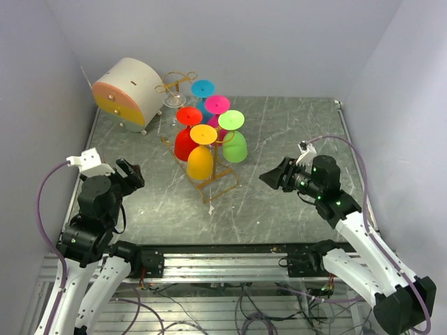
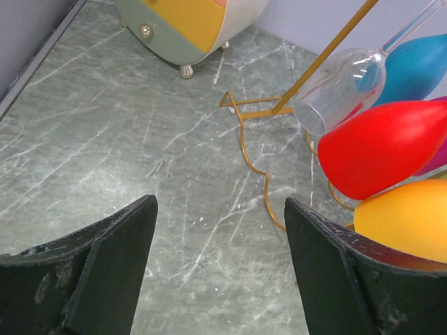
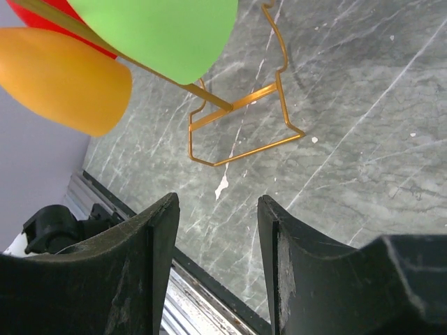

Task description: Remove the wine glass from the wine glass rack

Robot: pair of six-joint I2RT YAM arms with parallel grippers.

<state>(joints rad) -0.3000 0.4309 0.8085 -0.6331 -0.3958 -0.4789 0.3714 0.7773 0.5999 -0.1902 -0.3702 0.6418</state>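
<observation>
The gold wire wine glass rack (image 1: 216, 183) stands mid-table with several upturned wine glasses hanging on its rails: orange (image 1: 200, 160), red (image 1: 185, 142), green (image 1: 235, 145), pink (image 1: 216, 105), blue (image 1: 202, 88) and a clear one (image 1: 172, 98). My left gripper (image 1: 131, 173) is open and empty, left of the rack. Its wrist view shows the clear glass (image 2: 339, 87), the red glass (image 2: 384, 146), the orange glass (image 2: 401, 220) and the rack's wire foot (image 2: 255, 167) ahead on the right. My right gripper (image 1: 271, 176) is open and empty, right of the rack, facing the green glass (image 3: 167, 31) and the orange glass (image 3: 63, 77).
A round white-and-orange drawer box (image 1: 126, 94) stands at the back left, close behind the rack; it also shows in the left wrist view (image 2: 188, 28). Grey walls enclose the table on three sides. The black front rail (image 1: 223, 251) runs along the near edge.
</observation>
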